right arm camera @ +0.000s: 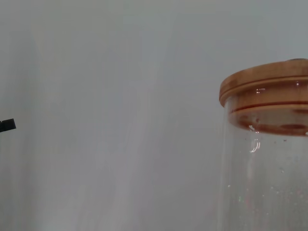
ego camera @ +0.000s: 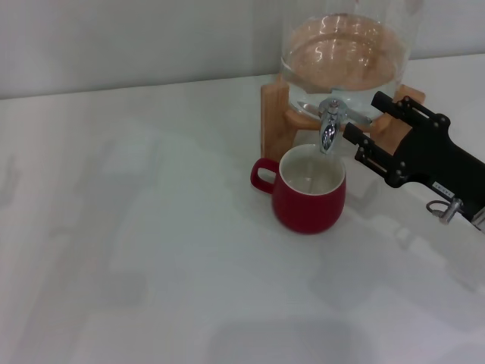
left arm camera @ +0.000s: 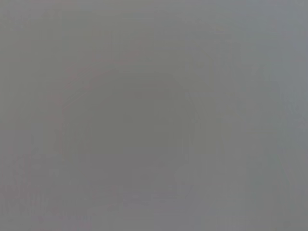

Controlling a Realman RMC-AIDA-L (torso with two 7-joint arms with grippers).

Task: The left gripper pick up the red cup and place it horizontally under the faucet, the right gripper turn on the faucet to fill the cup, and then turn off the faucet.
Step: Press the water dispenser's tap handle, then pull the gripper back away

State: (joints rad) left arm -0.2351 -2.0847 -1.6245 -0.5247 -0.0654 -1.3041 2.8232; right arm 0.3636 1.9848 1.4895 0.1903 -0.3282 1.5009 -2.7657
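The red cup (ego camera: pixel 309 193) stands upright on the white table, its white inside facing up and its loop handle pointing left. Its mouth sits directly below the chrome faucet (ego camera: pixel 329 127), which juts from the clear glass dispenser (ego camera: pixel 345 53). My right gripper (ego camera: pixel 362 115) reaches in from the right, level with the faucet and a short way beside it. It is open, and the tip of the faucet's lever lies between its two flat black fingers. The left gripper is out of view, and the left wrist view shows only a plain grey surface.
The dispenser rests on a wooden stand (ego camera: pixel 274 114) at the back of the white table (ego camera: pixel 136 227). In the right wrist view, its wooden lid (right arm camera: pixel 264 86) and glass wall (right arm camera: pixel 264 183) fill the lower right side. A pale wall rises behind the table.
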